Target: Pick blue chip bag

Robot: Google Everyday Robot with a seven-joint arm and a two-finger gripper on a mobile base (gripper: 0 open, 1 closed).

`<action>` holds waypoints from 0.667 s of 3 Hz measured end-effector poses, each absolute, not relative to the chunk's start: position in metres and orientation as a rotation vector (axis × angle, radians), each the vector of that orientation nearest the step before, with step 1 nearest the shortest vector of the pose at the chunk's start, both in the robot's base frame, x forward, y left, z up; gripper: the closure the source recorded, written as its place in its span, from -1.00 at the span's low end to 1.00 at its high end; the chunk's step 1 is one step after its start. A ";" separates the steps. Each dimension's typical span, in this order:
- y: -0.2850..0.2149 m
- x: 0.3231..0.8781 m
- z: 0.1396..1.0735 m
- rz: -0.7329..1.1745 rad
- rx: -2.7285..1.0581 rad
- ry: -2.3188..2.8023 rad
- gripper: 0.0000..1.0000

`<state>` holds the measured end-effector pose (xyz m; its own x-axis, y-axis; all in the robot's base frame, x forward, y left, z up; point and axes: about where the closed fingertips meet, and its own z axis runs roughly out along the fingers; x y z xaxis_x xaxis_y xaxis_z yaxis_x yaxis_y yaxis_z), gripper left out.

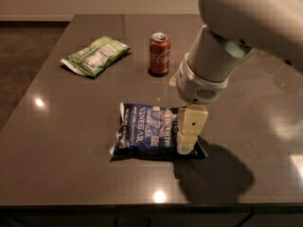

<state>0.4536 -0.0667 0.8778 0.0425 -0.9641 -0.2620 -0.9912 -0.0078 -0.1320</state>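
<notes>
End effector point(188, 136) centre-right of frame, over right end of blue chip bag point(147, 131) lying flat on counter point(71, 141); grip state open. Coca-Cola can point(159, 54) upper centre.

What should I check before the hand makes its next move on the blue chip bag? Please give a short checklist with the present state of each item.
1. The target is the blue chip bag, lying flat on the table: ok.
2. The hand is at the bag's right end, as pictured: ok.
3. The hand touches the bag: cannot tell.
4. The red can stands upright behind the bag, apart from it: ok.
5. The green snack bag lies at the back left, apart from the target: ok.
</notes>
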 end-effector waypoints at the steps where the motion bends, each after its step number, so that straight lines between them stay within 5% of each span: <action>1: -0.056 0.449 0.863 0.158 -2.113 2.000 -0.70; 2: -0.052 0.445 0.855 0.175 -2.156 2.015 -0.22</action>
